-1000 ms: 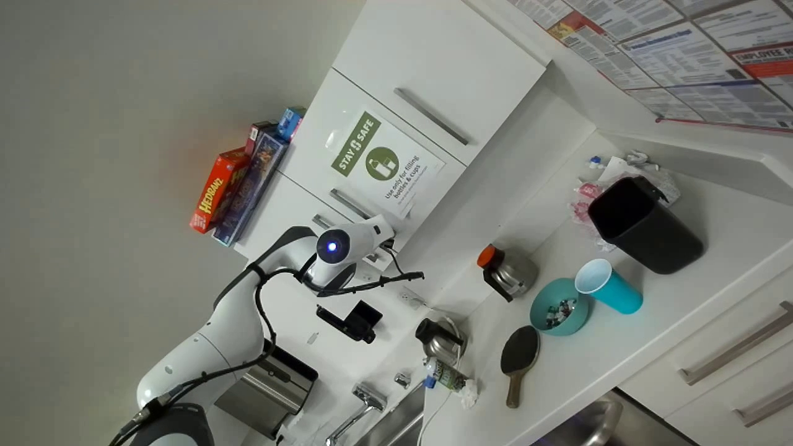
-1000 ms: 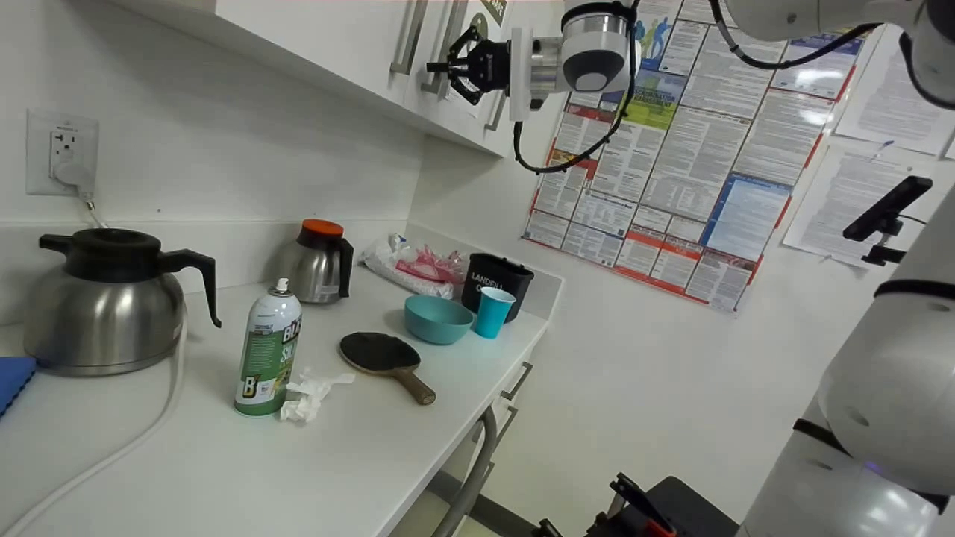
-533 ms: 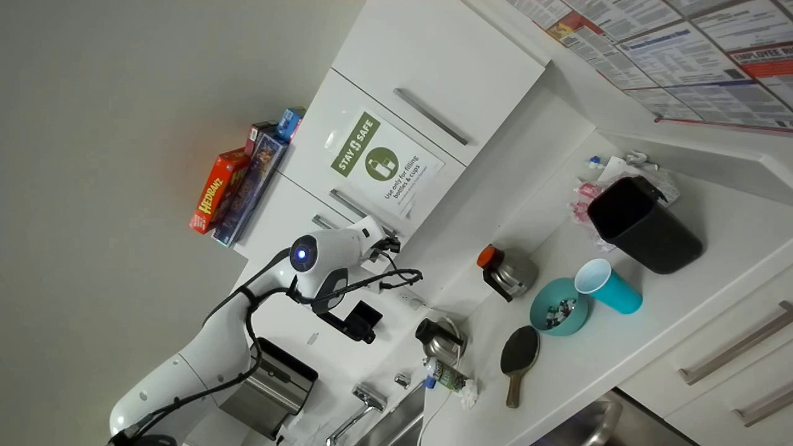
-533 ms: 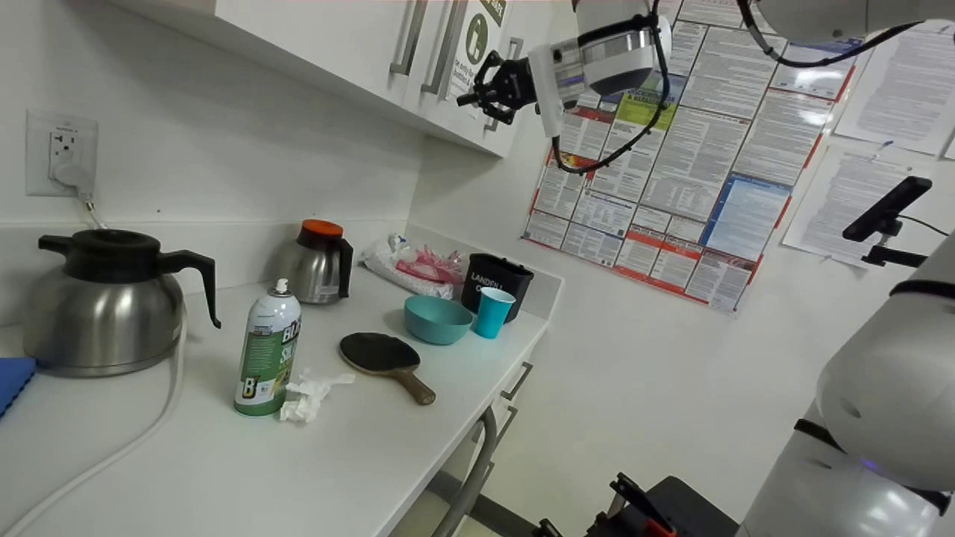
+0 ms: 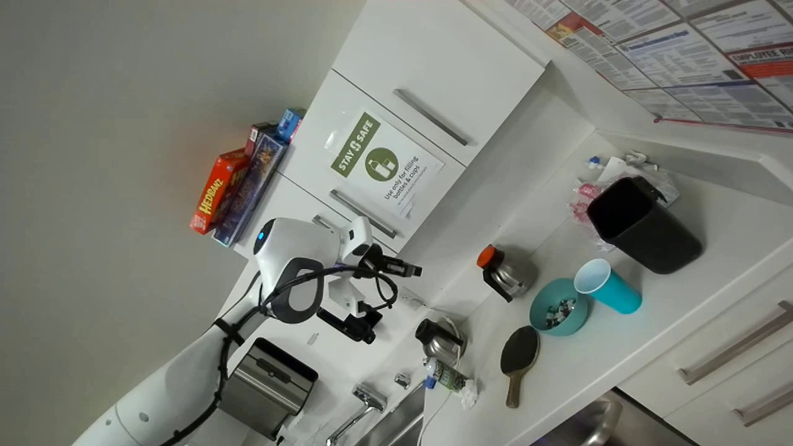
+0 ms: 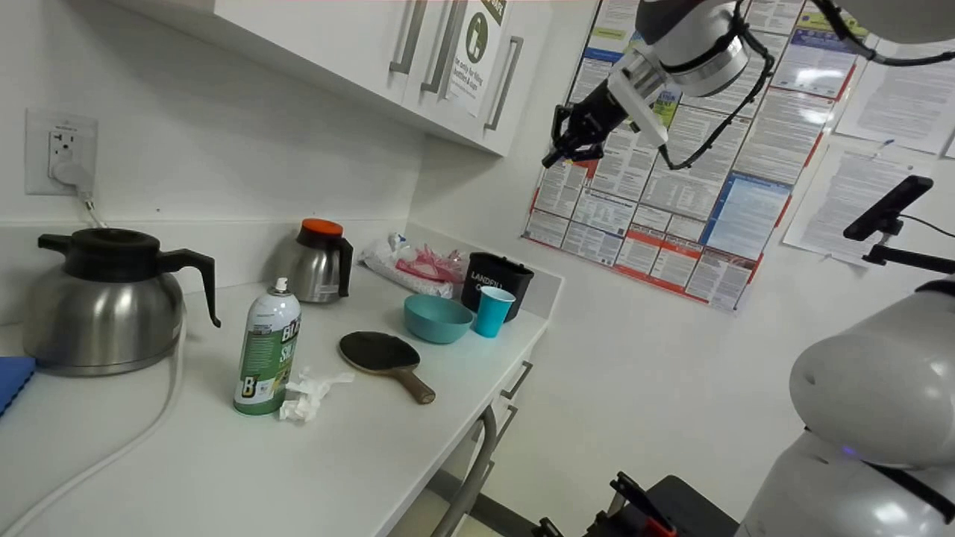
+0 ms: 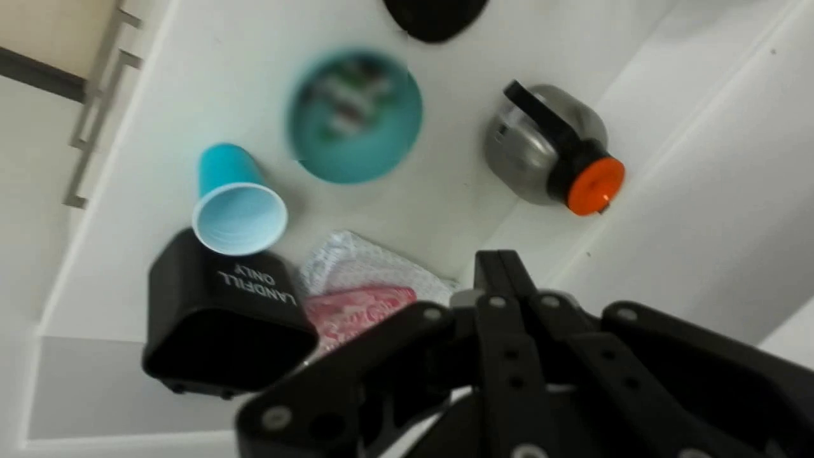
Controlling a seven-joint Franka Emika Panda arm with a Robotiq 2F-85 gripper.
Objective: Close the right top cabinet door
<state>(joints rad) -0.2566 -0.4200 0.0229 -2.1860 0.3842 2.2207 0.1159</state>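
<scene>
- The right top cabinet door [image 5: 368, 162] sits at the upper middle of the frame in an exterior view, marked by its label [image 5: 388, 165] with the green round emblem; it looks flush with the plain neighbouring door [image 5: 440, 68], so I take it to be closed already
- There its long axis slants from upper left to lower right, and its handle [image 5: 363, 214] runs the same way along the lower-left edge
- The claw [image 5: 416, 271] shows just below and right of the door's lowest corner in that frame, so the door lies up and left of it
- In an exterior view the claw [image 6: 552, 159] hangs right of centre near the top, well apart from the door, which is again up and left; it points down and left, below the door and not at its face
- The wrist view shows the pads [image 7: 489, 273] together, nothing seen between them; counter [image 7: 439, 210] and bowl [image 7: 378, 159] fill its upper half, and I cannot make out the door there
- Probably only backing off is left; another push would call for raising the claw toward the door's face
</scene>
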